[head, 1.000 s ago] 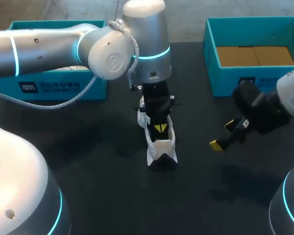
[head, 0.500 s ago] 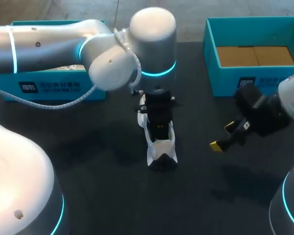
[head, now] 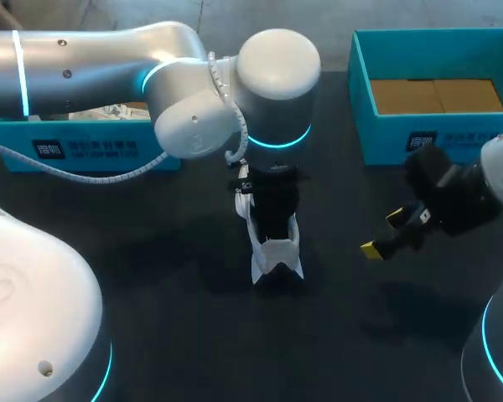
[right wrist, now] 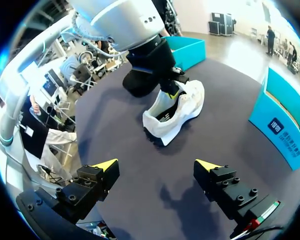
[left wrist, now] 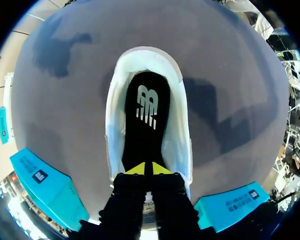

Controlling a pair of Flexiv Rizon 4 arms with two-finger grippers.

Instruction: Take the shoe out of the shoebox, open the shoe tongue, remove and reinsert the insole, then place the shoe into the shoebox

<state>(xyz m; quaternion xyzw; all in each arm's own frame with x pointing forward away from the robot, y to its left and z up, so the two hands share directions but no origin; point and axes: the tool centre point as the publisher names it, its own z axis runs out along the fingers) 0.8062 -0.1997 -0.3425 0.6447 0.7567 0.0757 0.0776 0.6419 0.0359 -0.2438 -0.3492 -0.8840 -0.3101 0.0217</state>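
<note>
Shoe [head: 275,255] stands on its sole on the table [head: 151,285] at the middle of the head view, heel toward the lower edge, well apart from the open box [head: 358,92] at upper right. It looks light, with a soft white upper that would give under a squeeze and a stiffer sole and heel. The heel collar or the side wall near the sole seems the firmest place to take hold. The black insole [left wrist: 145,115] lies flat inside; it is thin and floppy, so it is best pinched at its heel edge.

Left gripper [left wrist: 149,169] reaches down into the shoe's opening. Its jaws are together, tips at the tongue end of the opening. Whether any of the insole is pinched between them cannot be seen.

Right gripper [right wrist: 156,167] hangs over bare table at the right of the head view, jaws wide apart, holding nothing and clear of the shoe.
</note>
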